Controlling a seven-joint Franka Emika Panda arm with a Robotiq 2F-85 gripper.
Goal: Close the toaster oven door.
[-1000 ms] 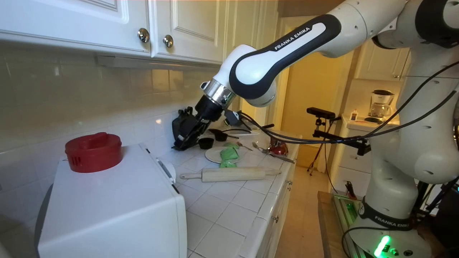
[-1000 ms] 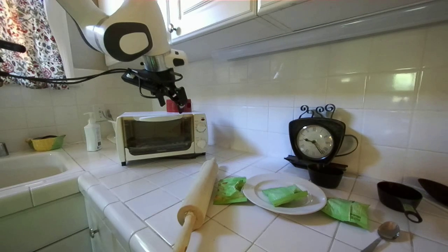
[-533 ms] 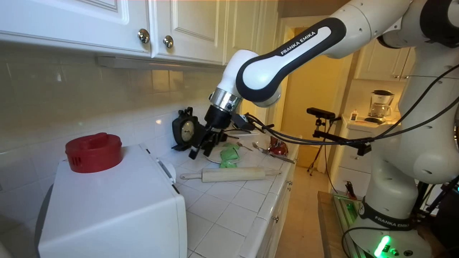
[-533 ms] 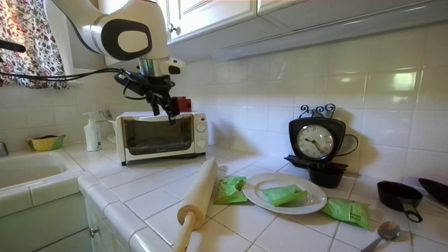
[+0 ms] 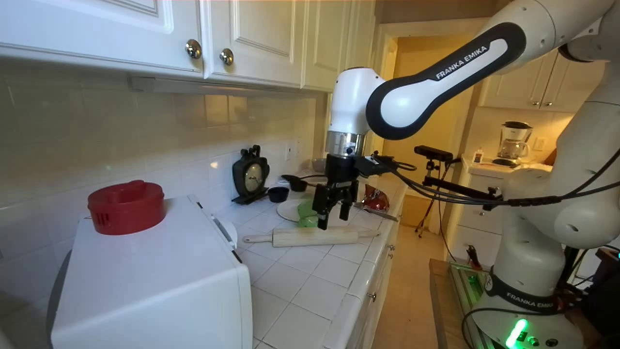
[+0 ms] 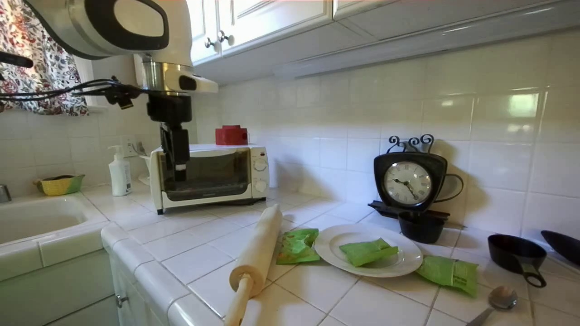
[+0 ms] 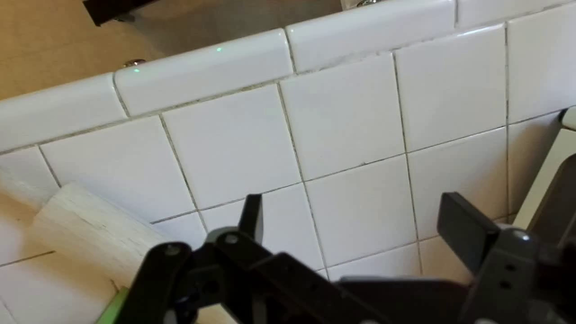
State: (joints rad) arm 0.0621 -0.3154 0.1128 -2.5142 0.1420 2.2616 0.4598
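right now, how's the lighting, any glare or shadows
In an exterior view, glare brightens a wall tile and the clock casts a shadow; in an exterior view, the doorway looks warm yellow; in the wrist view, shadows lie beside the rolling pin and toaster oven.

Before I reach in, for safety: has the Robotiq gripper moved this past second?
Yes: in an exterior view, the Robotiq gripper moved toward picture right, away from the teacup-shaped clock.

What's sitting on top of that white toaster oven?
A red round object sits on top of the toaster oven, toward the back, near the end with the knobs. The patch of surface right beneath it is covered, so I can't tell what, if anything, lies there.
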